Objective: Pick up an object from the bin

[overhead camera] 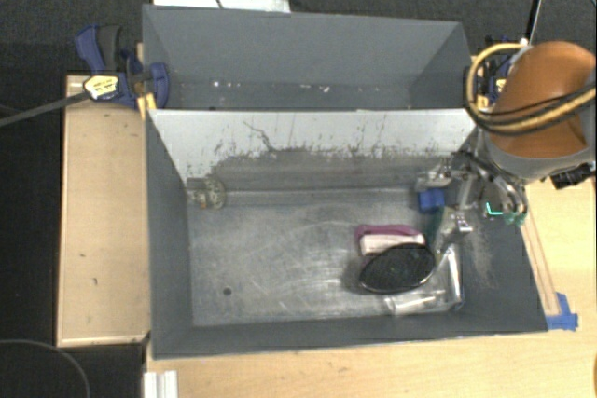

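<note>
bin (280, 294): grey metal, floor mostly bare
gripper (450, 233): low at right, beside small blue block, its nearest pick
grip: cannot tell

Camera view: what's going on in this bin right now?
The arm reaches in from the right, its pincer low in the bin's right part, beside a small cluster: a black oval object, a pink-and-white piece behind it and a clear plastic item in front. Nothing shows as held.

A small grey lump (205, 194) lies in the bin's (308, 51) back-left corner.
</note>
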`<state>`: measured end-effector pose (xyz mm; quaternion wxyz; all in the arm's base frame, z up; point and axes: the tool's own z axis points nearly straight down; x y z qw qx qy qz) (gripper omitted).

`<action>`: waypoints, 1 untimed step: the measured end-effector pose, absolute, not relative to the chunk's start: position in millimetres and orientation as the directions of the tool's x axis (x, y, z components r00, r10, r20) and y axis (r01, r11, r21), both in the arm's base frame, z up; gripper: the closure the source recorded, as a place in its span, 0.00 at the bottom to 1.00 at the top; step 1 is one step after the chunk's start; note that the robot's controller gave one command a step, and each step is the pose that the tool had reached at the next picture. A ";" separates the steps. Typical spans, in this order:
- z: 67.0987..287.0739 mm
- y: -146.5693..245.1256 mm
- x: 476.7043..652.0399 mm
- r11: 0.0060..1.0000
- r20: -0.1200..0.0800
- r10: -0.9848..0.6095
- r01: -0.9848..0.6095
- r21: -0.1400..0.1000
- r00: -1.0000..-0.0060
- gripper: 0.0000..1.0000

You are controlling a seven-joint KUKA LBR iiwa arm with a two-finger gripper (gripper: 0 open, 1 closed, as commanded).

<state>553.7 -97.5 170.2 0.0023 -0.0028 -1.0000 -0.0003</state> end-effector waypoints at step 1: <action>71.5 -66.7 568.3 0.992 -0.009 -0.128 -0.128 -0.001 -0.992 0.00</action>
